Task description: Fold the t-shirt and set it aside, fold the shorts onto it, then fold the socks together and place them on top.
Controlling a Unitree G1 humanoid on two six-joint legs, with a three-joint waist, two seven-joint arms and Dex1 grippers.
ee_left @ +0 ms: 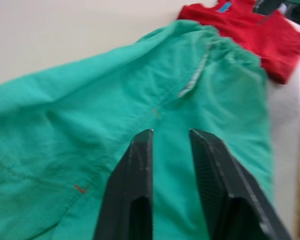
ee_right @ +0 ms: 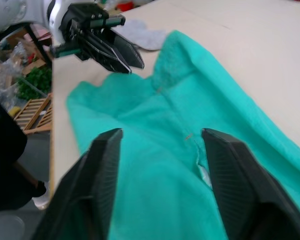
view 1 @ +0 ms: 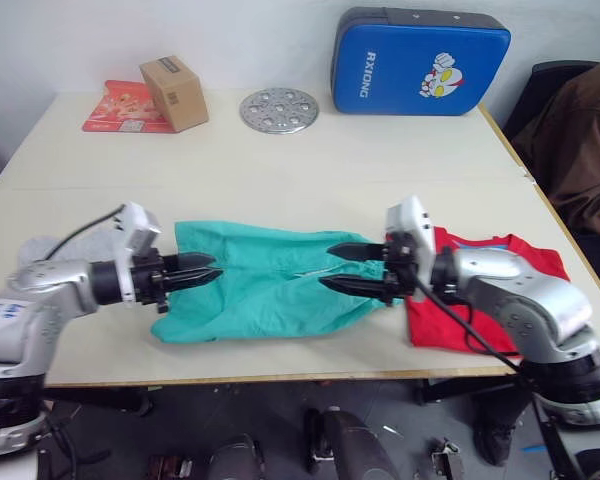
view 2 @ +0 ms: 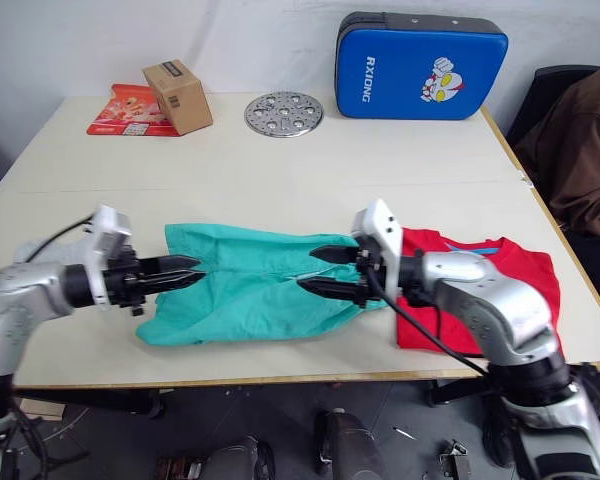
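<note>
I have the teal-green cloth shorts [view 1: 260,285] lying lengthwise between my half-open, empty right end effector [view 1: 342,270] at the waistband and nearly closed, empty left end effector [view 1: 202,272] at the leg end.

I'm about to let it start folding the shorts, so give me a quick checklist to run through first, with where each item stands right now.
1. T-shirt folded and set aside: ok, it lies as a compact red stack at the robot's right.
2. Shorts spread flat on the table: ok, a few wrinkles.
3. Right gripper open over the waistband end: ok.
4. Left gripper ready at the leg end: ok, fingers slightly apart, holding nothing.
5. Shorts clear of the t-shirt: no, the waistband end lies right against it.
6. Socks out of the way: ok, beyond the left gripper.
</note>
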